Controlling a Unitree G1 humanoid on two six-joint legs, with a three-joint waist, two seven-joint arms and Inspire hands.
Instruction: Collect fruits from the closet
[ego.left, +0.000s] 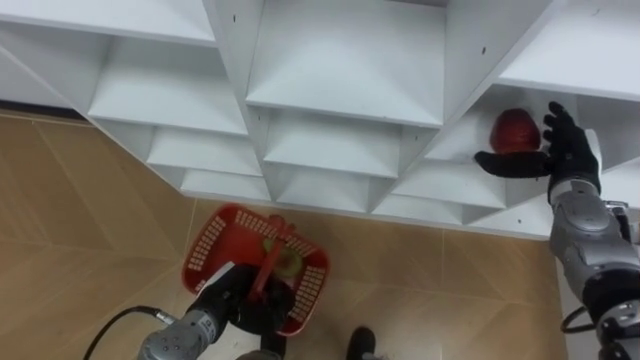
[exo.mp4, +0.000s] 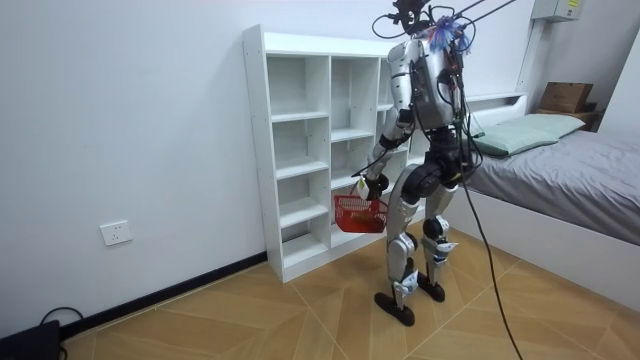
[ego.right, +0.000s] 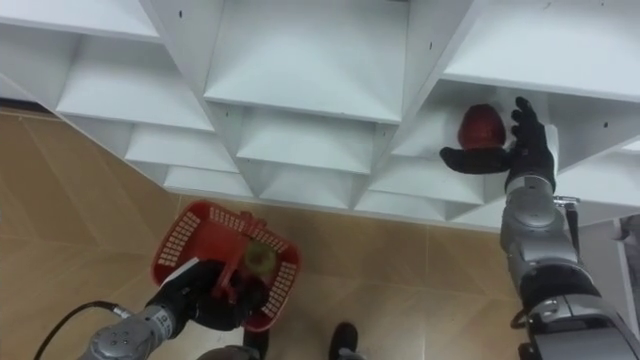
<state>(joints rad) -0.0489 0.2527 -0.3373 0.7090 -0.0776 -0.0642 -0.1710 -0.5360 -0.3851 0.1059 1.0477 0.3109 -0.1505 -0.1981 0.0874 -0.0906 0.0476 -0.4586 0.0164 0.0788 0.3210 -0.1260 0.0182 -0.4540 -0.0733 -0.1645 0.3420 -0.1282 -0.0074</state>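
A red fruit (ego.left: 513, 130) sits on a white closet shelf (ego.left: 455, 148) at the right. My right hand (ego.left: 555, 150) is open just beside it, fingers up at its right side and thumb stretched out under its front; I cannot tell if it touches. My left hand (ego.left: 236, 297) is shut on the handle of a red basket (ego.left: 210, 245) hanging low over the floor. A greenish fruit (ego.left: 287, 262) lies in the basket. In the room view I stand facing the closet (exo.mp4: 300, 150), basket (exo.mp4: 358, 212) at my side.
The white closet has several open compartments (ego.left: 345, 60) that look bare. Wooden floor (ego.left: 90, 200) lies below. A bed (exo.mp4: 560, 170) stands at the room view's right, behind me.
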